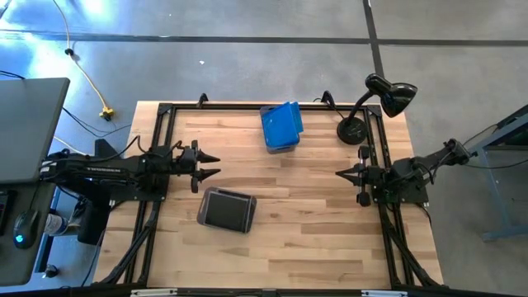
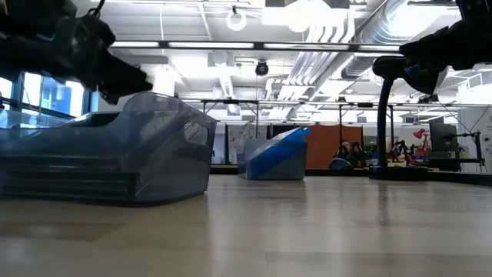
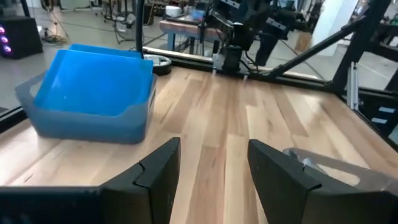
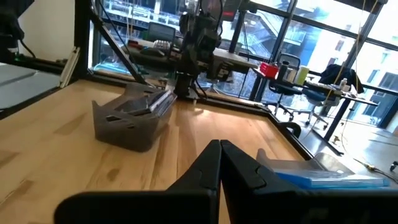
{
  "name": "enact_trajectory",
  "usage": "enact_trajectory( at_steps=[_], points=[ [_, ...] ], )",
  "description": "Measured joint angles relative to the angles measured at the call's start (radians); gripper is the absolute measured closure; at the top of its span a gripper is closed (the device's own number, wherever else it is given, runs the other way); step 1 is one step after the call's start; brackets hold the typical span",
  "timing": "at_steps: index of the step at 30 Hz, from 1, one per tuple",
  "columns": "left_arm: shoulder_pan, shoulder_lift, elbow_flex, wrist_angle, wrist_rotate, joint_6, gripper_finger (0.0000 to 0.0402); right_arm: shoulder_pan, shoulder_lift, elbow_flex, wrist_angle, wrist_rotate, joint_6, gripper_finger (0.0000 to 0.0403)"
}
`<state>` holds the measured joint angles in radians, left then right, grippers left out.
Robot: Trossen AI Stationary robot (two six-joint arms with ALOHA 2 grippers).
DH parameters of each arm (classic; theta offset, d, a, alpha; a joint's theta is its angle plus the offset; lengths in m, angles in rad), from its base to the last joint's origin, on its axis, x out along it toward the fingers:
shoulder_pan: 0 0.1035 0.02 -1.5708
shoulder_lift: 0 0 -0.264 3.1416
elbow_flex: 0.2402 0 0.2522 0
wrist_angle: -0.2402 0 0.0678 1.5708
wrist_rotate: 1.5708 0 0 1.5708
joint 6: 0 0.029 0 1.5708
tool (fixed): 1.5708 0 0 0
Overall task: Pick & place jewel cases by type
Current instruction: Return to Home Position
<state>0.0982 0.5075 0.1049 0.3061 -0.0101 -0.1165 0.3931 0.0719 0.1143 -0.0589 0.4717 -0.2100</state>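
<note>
Tabletop point(image 1: 313, 247): blue jewel cases point(image 1: 282, 124) aslant in tub point(image 1: 280, 149); left gripper point(image 1: 217, 164) part open, right gripper point(image 1: 338, 172) closed.

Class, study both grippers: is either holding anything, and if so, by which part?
Nothing is held. The left gripper is open with nothing between its fingers; the right gripper is shut on nothing.
</note>
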Motion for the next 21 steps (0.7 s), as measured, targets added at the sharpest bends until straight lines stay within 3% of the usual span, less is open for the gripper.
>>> enact_trajectory(
  at_steps=[10, 21],
  points=[
    [0.000, -0.038, -0.063, 0.062, -0.003, 0.099, 0.0215, 0.000, -0.003, 0.000, -0.004, -0.006, 0.076, 0.0399],
    [0.000, -0.358, -0.063, -0.116, 0.028, 0.148, 0.0215, 0.000, -0.070, 0.000, 0.003, -0.019, 0.116, 0.0400]
  ],
)
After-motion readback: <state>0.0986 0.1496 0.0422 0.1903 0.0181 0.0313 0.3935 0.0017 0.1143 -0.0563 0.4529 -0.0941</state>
